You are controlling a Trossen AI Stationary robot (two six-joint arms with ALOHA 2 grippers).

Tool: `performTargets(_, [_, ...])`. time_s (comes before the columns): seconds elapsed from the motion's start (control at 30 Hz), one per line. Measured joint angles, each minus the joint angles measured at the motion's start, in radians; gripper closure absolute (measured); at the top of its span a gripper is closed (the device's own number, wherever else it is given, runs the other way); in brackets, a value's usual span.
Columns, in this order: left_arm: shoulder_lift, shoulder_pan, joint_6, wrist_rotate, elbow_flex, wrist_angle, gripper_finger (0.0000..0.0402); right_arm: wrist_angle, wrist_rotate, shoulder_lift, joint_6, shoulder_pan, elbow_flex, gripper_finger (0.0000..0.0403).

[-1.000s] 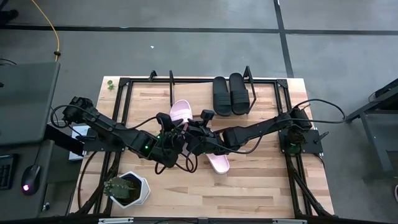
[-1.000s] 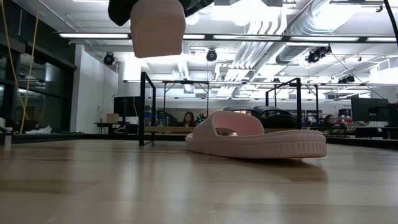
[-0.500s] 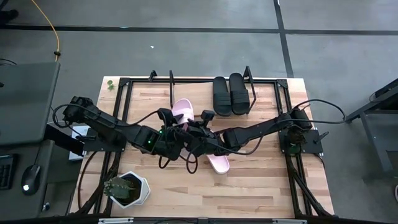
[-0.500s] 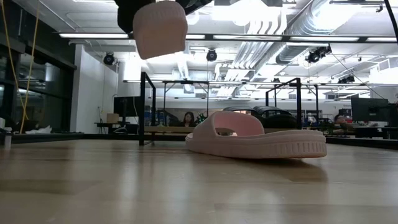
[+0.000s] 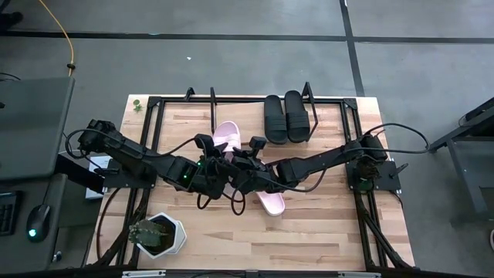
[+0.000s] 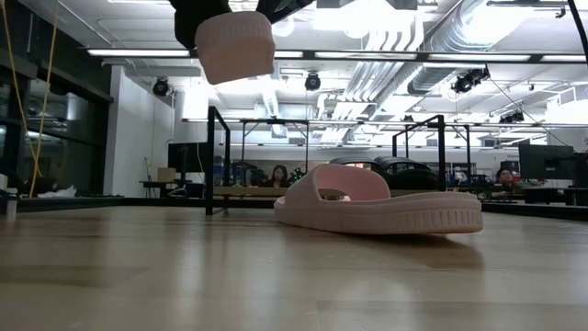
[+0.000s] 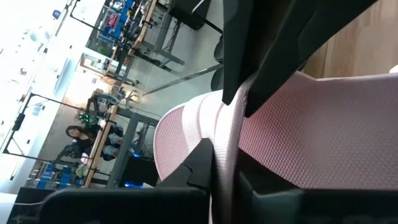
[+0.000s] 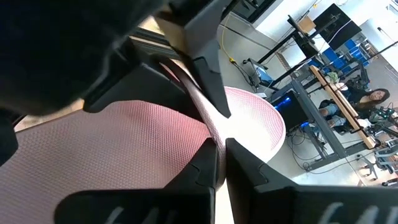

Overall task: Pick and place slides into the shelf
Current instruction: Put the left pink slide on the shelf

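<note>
At the frame's centre in the high view, left gripper (image 5: 210,164) and right gripper (image 5: 235,164) both pinch a pink slide (image 5: 225,138) held aloft, apparently mid-handover; next, one should release so the other carries it to the shelf (image 5: 231,116) above

A pale pink slide (image 8: 143,134) fills most of the right wrist view, its dotted surface close to the lens and its rounded end pointing toward the room. The right tool (image 8: 217,146) is closed on a thin edge of it, dark fingers (image 8: 199,168) meeting there, with another dark tool (image 8: 199,46) pressing the same edge from the opposite side. Beyond are desks and a seated person (image 8: 373,99).
</note>
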Motion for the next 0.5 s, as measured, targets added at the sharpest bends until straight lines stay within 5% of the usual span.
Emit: performTargets(0.5, [0.0,0.001,-0.007,-0.006,0.0,-0.002,0.0397,-0.013,0.0,-0.001,-0.003,0.0,0.0,0.0375])
